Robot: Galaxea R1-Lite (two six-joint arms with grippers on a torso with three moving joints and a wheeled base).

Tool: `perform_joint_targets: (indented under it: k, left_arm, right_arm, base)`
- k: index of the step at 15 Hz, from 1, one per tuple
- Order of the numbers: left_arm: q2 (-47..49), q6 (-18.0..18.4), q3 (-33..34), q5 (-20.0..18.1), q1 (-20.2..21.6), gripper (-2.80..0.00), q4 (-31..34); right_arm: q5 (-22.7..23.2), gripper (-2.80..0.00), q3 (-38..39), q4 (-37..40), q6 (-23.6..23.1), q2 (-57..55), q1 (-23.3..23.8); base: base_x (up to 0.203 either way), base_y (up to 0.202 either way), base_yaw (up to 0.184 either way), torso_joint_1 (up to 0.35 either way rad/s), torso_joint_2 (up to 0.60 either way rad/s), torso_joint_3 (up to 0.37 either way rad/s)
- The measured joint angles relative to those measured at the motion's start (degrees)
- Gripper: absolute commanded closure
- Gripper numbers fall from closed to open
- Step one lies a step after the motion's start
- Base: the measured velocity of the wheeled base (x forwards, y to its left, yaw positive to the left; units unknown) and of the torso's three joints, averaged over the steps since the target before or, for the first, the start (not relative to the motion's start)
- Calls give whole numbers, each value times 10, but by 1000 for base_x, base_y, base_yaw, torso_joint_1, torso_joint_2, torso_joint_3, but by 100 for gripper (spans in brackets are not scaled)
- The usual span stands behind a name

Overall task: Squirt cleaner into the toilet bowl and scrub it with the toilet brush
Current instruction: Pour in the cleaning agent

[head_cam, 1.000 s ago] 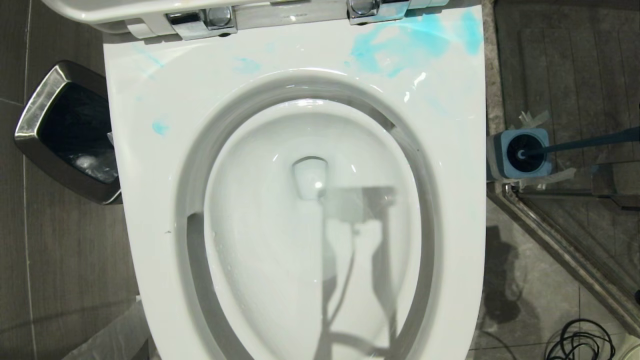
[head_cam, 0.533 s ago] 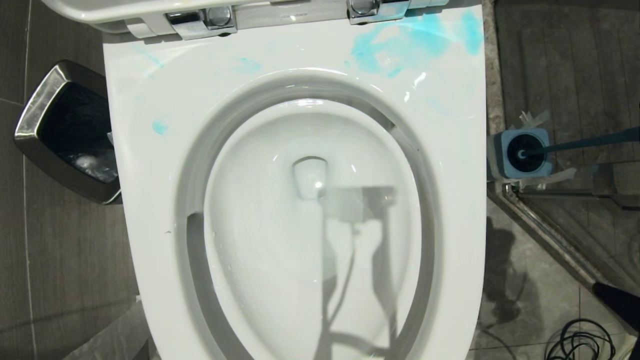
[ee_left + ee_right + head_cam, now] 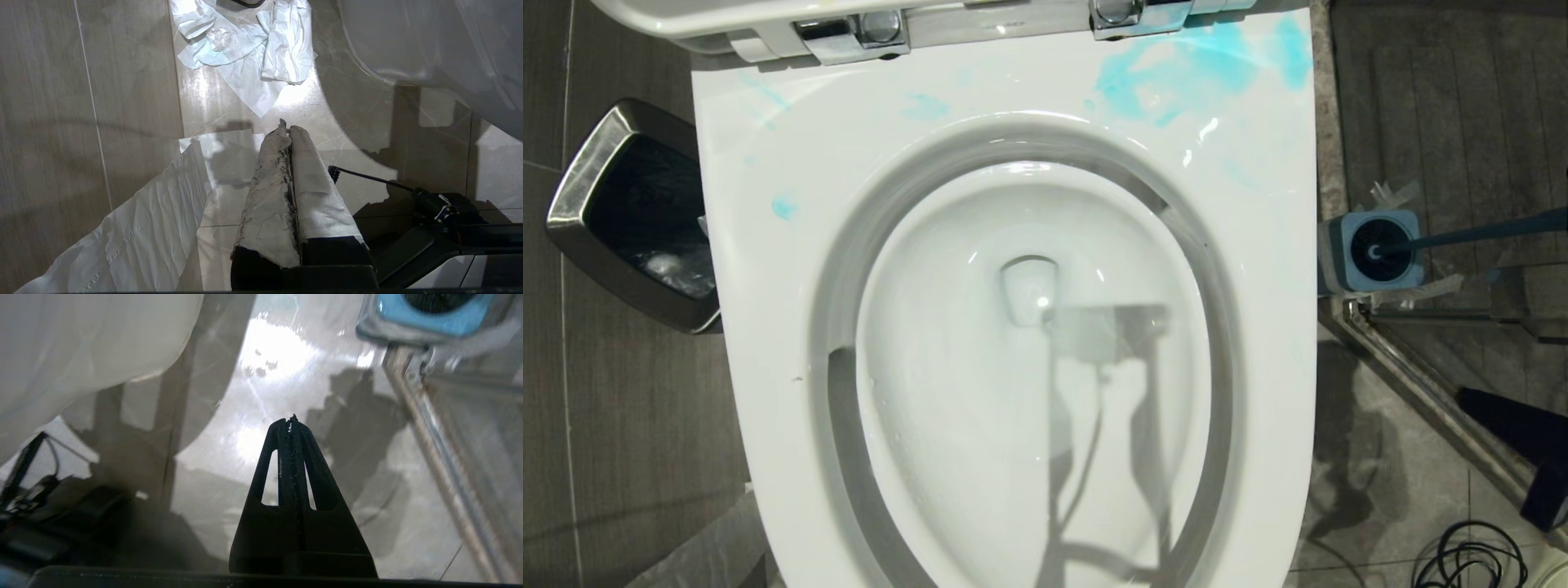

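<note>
A white toilet [image 3: 768,269] fills the middle of the head view, seen from above with its lid raised at the far edge. The seat is down and carries smears of bright blue cleaner [image 3: 1176,73], heaviest at the far right corner beside the hinge, with fainter streaks and one small blue dab [image 3: 784,207] on the left side. Inside the bowl [image 3: 947,392] the water is clear, with the drain opening [image 3: 1029,286] near the centre and reflections across the surface.

To the right of the toilet, on the floor, a blue square holder [image 3: 1372,249] contains the dark toilet brush [image 3: 1462,237], whose handle leans away to the right.

To the left of the toilet stands a shiny metal bin [image 3: 596,163] lined with a dark bag; something pale lies at its bottom.

The right gripper [image 3: 1515,429] shows low at the right edge, near the floor, well apart from the brush holder; its black fingers [image 3: 291,465] are pressed together, holding nothing.

The left gripper [image 3: 289,130] hangs above the floor tiles beside the toilet base, its paper-wrapped fingers pressed together and empty. Crumpled white paper [image 3: 245,45] lies on the floor nearby.
</note>
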State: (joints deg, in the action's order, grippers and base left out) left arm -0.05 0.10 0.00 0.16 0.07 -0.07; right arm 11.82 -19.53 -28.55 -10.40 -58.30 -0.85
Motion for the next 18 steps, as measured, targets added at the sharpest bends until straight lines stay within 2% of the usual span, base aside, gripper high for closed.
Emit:
perform_joint_targets:
  k: [3, 5, 7, 9, 11, 12, 18]
  left_arm:
    - [0, 0, 0, 0, 0, 0, 0]
    - [0, 0, 0, 0, 0, 0, 0]
    - [0, 0, 0, 0, 0, 0, 0]
    - [0, 0, 0, 0, 0, 0, 0]
    - [0, 0, 0, 0, 0, 0, 0]
    - [0, 0, 0, 0, 0, 0, 0]
    - [0, 0, 0, 0, 0, 0, 0]
  right_arm:
    - [-14, 0, -10, -71, -5, -91, -1]
    - [-27, 0, -13, -158, -5, -186, -4]
    - [-36, 0, -9, -278, -5, -281, -10]
    - [-38, 0, 4, -434, -2, -374, -16]
    - [-38, 0, -9, -546, 3, -427, -26]
    - [-40, 0, -28, -574, 4, -442, -31]
    - [-61, 0, -117, -580, 2, -476, -58]
  base:
    - [0, 0, 0, 0, 0, 0]
    - [0, 0, 0, 0, 0, 0]
    - [0, 0, 0, 0, 0, 0]
    - [0, 0, 0, 0, 0, 0]
    - [0, 0, 0, 0, 0, 0]
    - [0, 0, 0, 0, 0, 0]
    - [0, 0, 0, 0, 0, 0]
